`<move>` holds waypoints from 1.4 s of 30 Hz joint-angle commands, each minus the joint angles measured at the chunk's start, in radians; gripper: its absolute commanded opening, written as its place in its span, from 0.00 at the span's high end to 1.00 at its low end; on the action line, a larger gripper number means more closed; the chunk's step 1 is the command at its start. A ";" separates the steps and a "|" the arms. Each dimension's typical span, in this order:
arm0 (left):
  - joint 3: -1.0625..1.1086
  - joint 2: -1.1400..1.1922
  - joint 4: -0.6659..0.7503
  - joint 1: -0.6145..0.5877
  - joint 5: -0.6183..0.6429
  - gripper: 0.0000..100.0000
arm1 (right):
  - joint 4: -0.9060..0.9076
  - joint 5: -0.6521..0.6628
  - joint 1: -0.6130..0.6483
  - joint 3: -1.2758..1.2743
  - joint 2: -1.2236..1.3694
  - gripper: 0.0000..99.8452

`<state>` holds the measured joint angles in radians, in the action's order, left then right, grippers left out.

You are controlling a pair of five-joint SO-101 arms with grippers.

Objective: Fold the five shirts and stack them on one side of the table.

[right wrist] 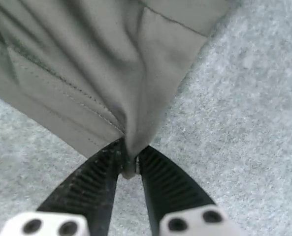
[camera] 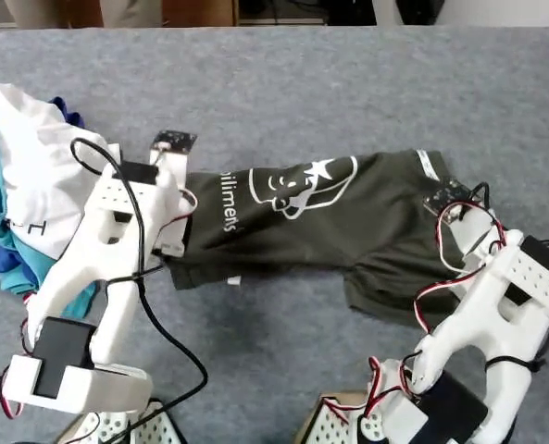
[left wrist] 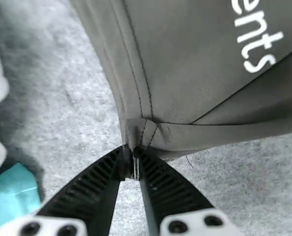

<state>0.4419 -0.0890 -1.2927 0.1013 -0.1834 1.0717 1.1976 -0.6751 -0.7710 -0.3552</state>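
Nearest, the left gripper (left wrist: 132, 164) pinches a stitched hem corner and the right gripper (right wrist: 128, 166) pinches a bunched edge of the dark olive shirt (camera: 330, 222), which lies wrinkled, white print up, across the middle of the grey table (camera: 348, 83), beside the pile of other shirts (camera: 24, 185).

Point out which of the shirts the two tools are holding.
The dark olive shirt with white print: the left tool pinches one end, the right tool the other. The white, teal and blue shirts lie heaped, ungripped.
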 commanded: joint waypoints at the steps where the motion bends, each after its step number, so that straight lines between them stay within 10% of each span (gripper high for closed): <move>1: -0.058 -0.030 -0.018 -0.012 -0.055 0.98 | 0.005 0.032 -0.018 0.027 -0.038 1.00; 34: 0.002 -0.036 -0.083 0.055 -0.120 0.96 | 0.032 0.135 -0.016 -0.036 -0.038 0.99; 42: -0.121 -0.038 -0.265 0.046 -0.038 0.78 | 0.043 0.135 -0.010 -0.033 -0.053 0.62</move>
<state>0.4127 -0.0890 -1.4952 0.1473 -0.2570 1.1055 1.3203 -0.6751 -0.8078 -0.3659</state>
